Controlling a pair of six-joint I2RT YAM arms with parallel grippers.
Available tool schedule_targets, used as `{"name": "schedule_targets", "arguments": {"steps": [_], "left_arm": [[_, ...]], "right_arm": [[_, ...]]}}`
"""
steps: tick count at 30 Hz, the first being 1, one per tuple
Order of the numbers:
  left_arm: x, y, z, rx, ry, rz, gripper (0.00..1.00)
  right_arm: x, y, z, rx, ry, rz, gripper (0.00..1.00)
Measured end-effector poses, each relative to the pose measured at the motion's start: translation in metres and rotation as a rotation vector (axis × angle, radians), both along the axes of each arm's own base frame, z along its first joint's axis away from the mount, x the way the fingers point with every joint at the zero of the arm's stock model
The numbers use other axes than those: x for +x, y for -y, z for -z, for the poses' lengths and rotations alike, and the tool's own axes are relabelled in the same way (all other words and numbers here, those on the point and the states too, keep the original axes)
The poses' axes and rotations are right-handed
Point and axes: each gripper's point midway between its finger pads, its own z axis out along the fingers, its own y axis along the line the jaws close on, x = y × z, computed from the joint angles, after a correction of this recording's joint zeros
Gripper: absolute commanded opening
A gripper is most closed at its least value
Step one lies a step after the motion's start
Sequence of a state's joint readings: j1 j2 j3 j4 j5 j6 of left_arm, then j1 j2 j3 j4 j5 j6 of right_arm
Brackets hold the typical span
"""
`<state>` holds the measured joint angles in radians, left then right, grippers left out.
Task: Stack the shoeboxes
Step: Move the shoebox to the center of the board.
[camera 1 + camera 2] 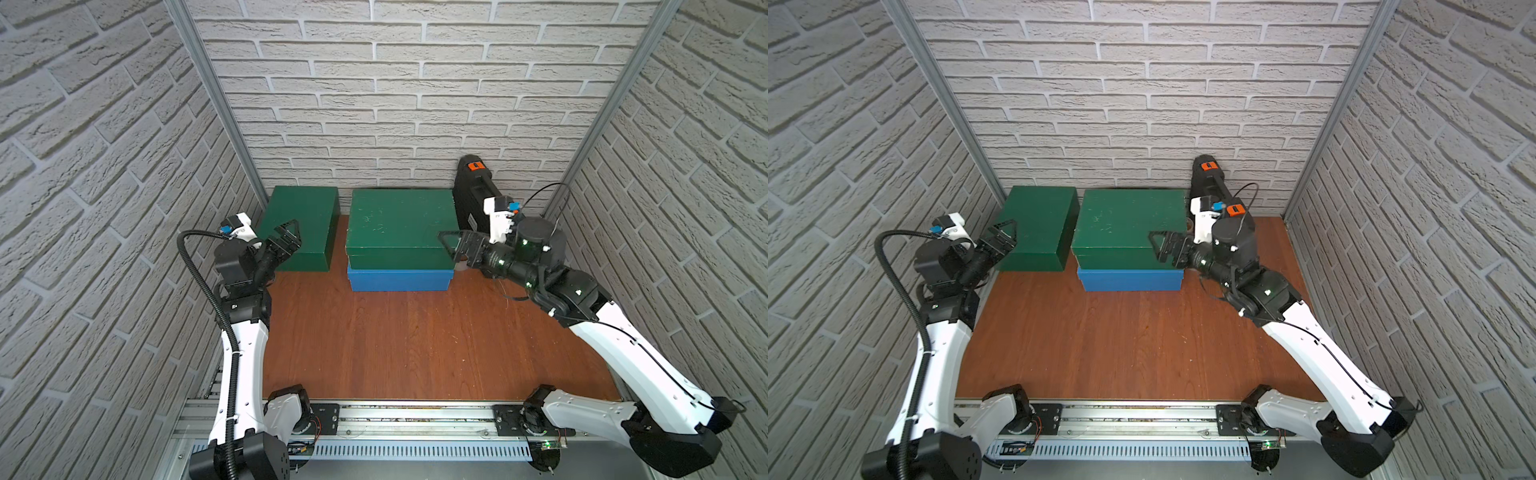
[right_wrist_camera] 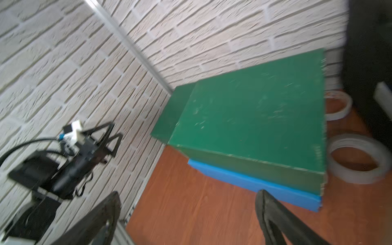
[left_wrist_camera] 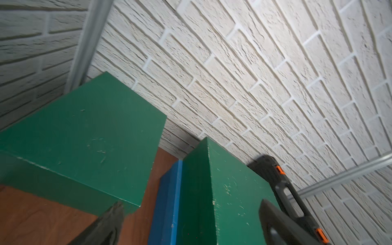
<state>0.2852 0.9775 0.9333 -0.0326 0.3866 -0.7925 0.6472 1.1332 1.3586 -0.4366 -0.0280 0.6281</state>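
Wood floor [image 1: 395, 340]: upper green shoebox [image 1: 399, 220] on blue shoebox [image 1: 399, 279] at 12 o'clock, lone green shoebox [image 1: 301, 224] at 10 o'clock unstacked; left gripper [image 1: 293, 235], right gripper [image 1: 449, 247] spread wide, empty.

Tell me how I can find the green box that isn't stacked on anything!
Look at the back brick wall and go down to its left corner, where the wooden floor begins. The lone green box sits there, directly on the floor. Its neighbour, the other green box, is perched on a blue box, so only this one has nothing under it but floor.
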Motion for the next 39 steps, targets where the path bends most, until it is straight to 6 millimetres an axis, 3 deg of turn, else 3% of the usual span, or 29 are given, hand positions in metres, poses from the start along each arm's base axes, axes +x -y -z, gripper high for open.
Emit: {"name": "schedule_targets", "arguments": {"steps": [3, 6, 10, 13, 19, 24, 30, 36, 39], "left_arm": [[0.006, -0.026, 0.024, -0.082, -0.052, -0.071, 0.98], [0.017, -0.049, 0.077, -0.227, -0.114, -0.115, 0.98], [0.03, -0.059, 0.174, -0.446, -0.274, -0.147, 0.98], [0.042, -0.059, 0.214, -0.549, -0.323, -0.139, 0.98], [0.074, -0.069, 0.235, -0.644, -0.219, -0.115, 0.98], [0.088, -0.076, 0.257, -0.71, -0.155, -0.119, 0.96], [0.092, -0.081, 0.265, -0.731, -0.118, -0.13, 0.89], [0.092, -0.083, 0.261, -0.705, -0.108, -0.135, 0.91], [0.093, -0.083, 0.249, -0.676, -0.101, -0.131, 0.9]], "right_arm": [[-0.018, -0.025, 0.03, -0.051, -0.033, -0.065, 0.99], [-0.029, -0.031, 0.062, -0.101, -0.069, -0.087, 0.99], [-0.038, -0.02, 0.093, -0.147, -0.096, -0.067, 0.99], [-0.043, -0.002, 0.1, -0.166, -0.08, -0.021, 0.99], [-0.058, 0.052, 0.085, -0.164, 0.028, 0.113, 0.98], [-0.065, 0.082, 0.065, -0.135, 0.107, 0.199, 0.98], [-0.055, 0.083, 0.075, -0.19, 0.092, 0.229, 0.98], [-0.041, 0.074, 0.097, -0.251, 0.034, 0.224, 0.98], [-0.039, 0.073, 0.1, -0.254, 0.023, 0.218, 0.98]]}}
